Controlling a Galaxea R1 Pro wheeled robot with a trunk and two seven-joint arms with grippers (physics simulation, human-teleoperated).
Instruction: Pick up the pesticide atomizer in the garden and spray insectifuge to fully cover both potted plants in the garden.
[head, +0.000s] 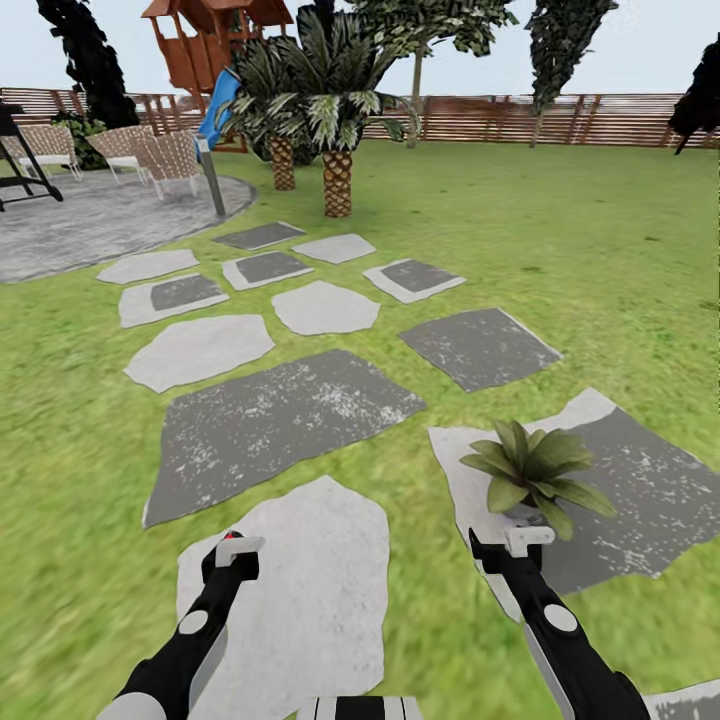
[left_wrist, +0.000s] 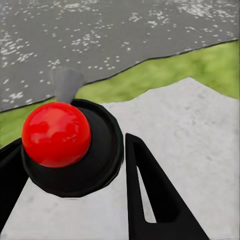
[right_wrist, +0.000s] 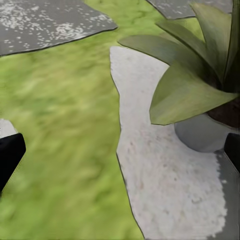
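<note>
Left hand (left_wrist: 75, 165) closed round red-knobbed black atomizer (left_wrist: 57, 134) lower left, right hand (head: 512, 545) spread empty, just beside green-leaved potted plant in grey pot (head: 535, 470) lower right

We find no readable text, labels, brands, numbers or signs on anything in these three views.

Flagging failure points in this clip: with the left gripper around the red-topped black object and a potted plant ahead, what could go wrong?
1. The green-leaved plant in its grey pot sits off to the right, so spray from the red-knobbed black atomizer in the left gripper may miss it.
2. The open right gripper hovers close and could nudge the pot.
</note>
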